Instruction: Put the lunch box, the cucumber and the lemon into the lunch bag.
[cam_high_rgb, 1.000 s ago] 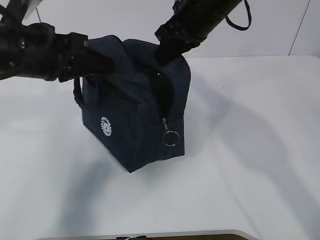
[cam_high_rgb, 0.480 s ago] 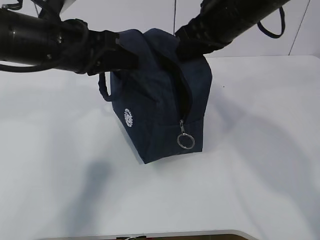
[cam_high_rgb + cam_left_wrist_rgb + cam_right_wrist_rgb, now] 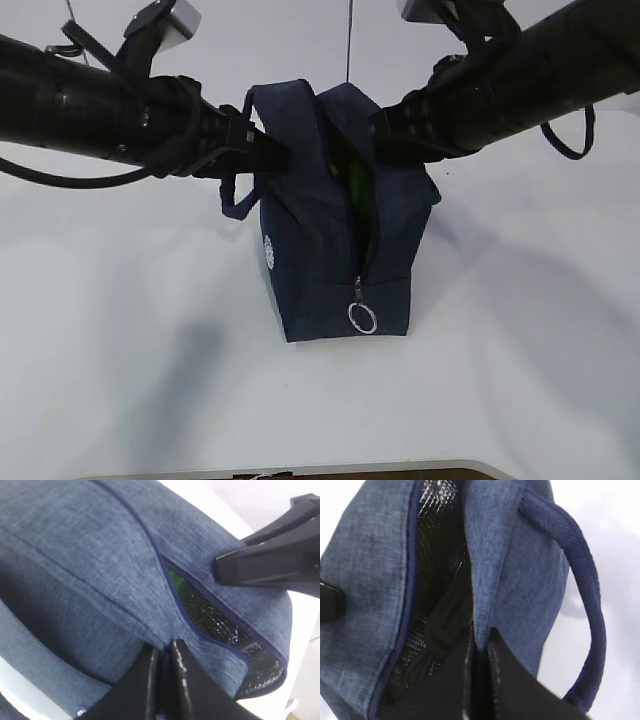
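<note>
The navy lunch bag (image 3: 310, 260) stands on the white table (image 3: 520, 350), its end with the silver ring pull (image 3: 362, 318) facing me. Its top zipper is open. My left gripper (image 3: 262, 150) is shut on the bag's left top edge (image 3: 162, 652). My right gripper (image 3: 385, 125) is shut on the right top edge (image 3: 479, 641). Something green (image 3: 358, 180) shows through the opening, also in the left wrist view (image 3: 175, 577); I cannot tell what it is. The lunch box, cucumber and lemon are otherwise hidden or out of view.
A loop handle (image 3: 587, 605) hangs on the bag's right side, another on the left (image 3: 238, 195). The dark foil lining (image 3: 435, 555) shows inside. Both black arms stretch in from the upper left (image 3: 80, 105) and upper right (image 3: 540, 70).
Both grippers have carried the bag to the right and turned it, so the zipper end now faces me squarely. The opening has spread and green shows inside.
</note>
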`<move>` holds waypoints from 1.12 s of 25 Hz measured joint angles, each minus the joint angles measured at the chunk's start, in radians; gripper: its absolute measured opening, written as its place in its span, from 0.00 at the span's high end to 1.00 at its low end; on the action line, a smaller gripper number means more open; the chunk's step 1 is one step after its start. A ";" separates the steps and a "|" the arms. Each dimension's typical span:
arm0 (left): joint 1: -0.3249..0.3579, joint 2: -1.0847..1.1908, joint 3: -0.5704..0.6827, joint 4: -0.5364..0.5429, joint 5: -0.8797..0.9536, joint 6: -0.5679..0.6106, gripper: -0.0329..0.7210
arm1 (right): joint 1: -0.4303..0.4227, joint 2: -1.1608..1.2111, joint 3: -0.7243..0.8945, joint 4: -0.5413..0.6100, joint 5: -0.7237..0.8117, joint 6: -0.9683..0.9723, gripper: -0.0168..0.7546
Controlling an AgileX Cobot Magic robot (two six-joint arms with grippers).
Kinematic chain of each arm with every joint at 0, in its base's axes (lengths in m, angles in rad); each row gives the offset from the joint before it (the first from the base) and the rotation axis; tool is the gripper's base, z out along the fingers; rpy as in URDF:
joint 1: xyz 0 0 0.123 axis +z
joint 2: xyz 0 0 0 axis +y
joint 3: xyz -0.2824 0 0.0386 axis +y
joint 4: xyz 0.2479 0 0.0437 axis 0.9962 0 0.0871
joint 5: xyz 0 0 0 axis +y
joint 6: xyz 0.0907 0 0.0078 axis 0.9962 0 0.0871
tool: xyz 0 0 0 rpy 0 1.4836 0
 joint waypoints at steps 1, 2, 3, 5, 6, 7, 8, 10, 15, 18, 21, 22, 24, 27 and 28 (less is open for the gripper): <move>0.000 0.008 -0.002 -0.002 0.000 0.010 0.95 | 0.004 0.000 0.010 0.004 -0.013 0.000 0.94; 0.000 0.016 -0.004 -0.004 0.004 0.020 0.95 | 0.008 -0.001 0.019 0.012 -0.026 0.000 0.94; 0.000 0.021 -0.006 -0.006 0.006 0.030 0.95 | 0.011 -0.001 0.027 0.018 -0.037 0.000 0.94; 0.000 0.033 -0.006 -0.008 0.006 0.052 0.95 | 0.016 -0.001 0.036 0.035 -0.057 0.000 0.94; 0.000 0.035 -0.006 -0.008 0.006 0.058 0.95 | 0.018 -0.001 0.037 0.042 -0.063 0.000 0.94; 0.000 0.037 -0.006 -0.010 0.006 0.064 0.95 | 0.017 -0.001 0.038 0.055 -0.071 0.000 0.94; 0.000 0.037 -0.006 -0.010 0.006 0.074 0.95 | 0.017 -0.001 0.038 0.070 -0.081 0.000 0.94; 0.000 0.037 -0.006 -0.010 0.006 0.102 0.95 | 0.018 -0.001 0.042 0.105 -0.100 0.000 0.94; 0.000 0.037 -0.006 -0.010 0.000 0.193 0.95 | 0.018 -0.001 0.044 0.156 -0.130 -0.002 0.94; 0.000 0.037 -0.006 -0.010 0.000 0.203 0.95 | 0.018 -0.001 0.044 0.162 -0.127 -0.036 0.94; 0.000 0.037 -0.006 -0.010 0.000 0.203 0.95 | 0.018 -0.001 0.044 0.162 -0.104 -0.077 0.94; 0.000 0.037 -0.006 -0.010 0.000 0.205 0.95 | 0.018 -0.001 0.044 0.164 -0.096 -0.092 0.94; 0.000 0.037 -0.006 -0.010 0.000 0.205 0.95 | 0.018 -0.001 0.044 0.164 -0.091 -0.123 0.91; 0.000 0.037 -0.006 -0.010 0.000 0.205 0.95 | 0.018 -0.001 0.044 0.171 -0.089 -0.146 0.78; 0.000 0.037 -0.006 -0.010 0.000 0.206 0.95 | 0.018 -0.001 0.044 0.172 -0.087 -0.148 0.73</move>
